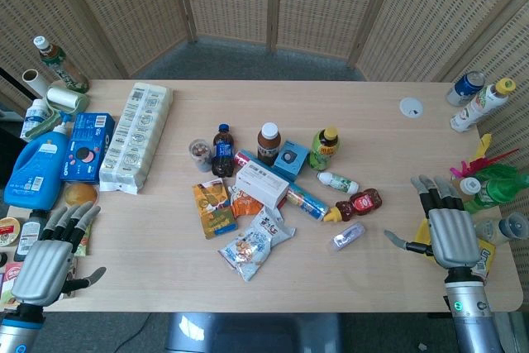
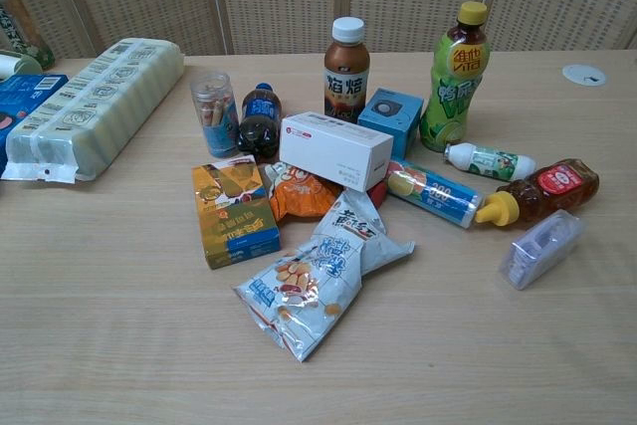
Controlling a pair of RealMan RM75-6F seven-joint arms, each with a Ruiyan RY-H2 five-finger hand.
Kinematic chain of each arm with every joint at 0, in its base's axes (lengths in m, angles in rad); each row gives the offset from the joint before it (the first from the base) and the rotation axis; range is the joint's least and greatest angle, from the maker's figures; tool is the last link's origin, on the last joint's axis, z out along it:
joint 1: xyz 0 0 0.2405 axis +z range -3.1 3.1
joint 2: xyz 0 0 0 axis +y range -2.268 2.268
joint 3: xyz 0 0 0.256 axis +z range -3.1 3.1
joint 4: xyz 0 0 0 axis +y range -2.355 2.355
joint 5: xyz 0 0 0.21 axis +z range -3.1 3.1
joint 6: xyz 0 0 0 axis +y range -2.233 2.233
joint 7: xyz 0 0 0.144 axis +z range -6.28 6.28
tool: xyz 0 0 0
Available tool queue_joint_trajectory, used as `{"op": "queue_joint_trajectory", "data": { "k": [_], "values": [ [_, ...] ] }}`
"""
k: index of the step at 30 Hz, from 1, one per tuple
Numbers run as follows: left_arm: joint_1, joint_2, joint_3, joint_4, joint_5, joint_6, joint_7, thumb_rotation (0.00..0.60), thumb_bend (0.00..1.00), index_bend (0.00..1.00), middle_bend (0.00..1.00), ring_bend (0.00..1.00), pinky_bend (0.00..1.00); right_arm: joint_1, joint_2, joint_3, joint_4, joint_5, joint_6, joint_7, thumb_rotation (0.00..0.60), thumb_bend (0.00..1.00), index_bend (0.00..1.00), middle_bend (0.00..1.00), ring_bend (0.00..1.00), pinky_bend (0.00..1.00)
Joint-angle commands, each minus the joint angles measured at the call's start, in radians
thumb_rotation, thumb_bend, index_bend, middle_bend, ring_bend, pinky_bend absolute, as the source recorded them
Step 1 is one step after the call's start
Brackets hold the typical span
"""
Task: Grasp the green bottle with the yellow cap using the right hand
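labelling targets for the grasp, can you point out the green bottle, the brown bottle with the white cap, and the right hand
green bottle (image 2: 450, 97), chest view, on its label
brown bottle (image 2: 345, 82), chest view, on its label
right hand (image 1: 449, 236), head view, on the back of the hand

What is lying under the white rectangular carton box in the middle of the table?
The white rectangular carton box rests on an orange snack packet and a red item, which is mostly covered and cannot be identified.
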Motion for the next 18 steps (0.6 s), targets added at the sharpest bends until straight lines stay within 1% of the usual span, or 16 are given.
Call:
{"op": "queue_joint_trajectory", "data": {
  "k": [1,5,11,18],
  "values": [
    [-0.003,-0.002,0.0,-0.002,-0.004,-0.008,0.004,0.6,0.22,0.08,0.03,0.0,0.0,0.002,-0.004,-0.001,0.002,0.001,-0.006,0.004,0.268,0.03,0.0,0.11,0.0,0.02],
    [-0.003,0.0,0.003,-0.002,-0.001,-0.009,0.004,0.6,0.22,0.08,0.03,0.0,0.0,0.005,-0.008,-0.005,0.002,-0.013,-0.014,0.017,0.266,0.03,0.0,0.11,0.0,0.02],
    [0.004,0.007,0.009,0.0,0.011,0.0,-0.003,0.6,0.22,0.07,0.03,0.0,0.0,0.006,-0.014,-0.004,0.005,-0.035,-0.021,0.074,0.267,0.03,0.0,0.11,0.0,0.02],
    [-0.001,0.006,0.005,0.005,0.004,-0.009,-0.014,0.6,0.22,0.07,0.03,0.0,0.0,0.035,-0.048,0.021,0.03,-0.014,-0.061,0.119,0.266,0.03,0.0,0.11,0.0,0.02]
  ]
}}
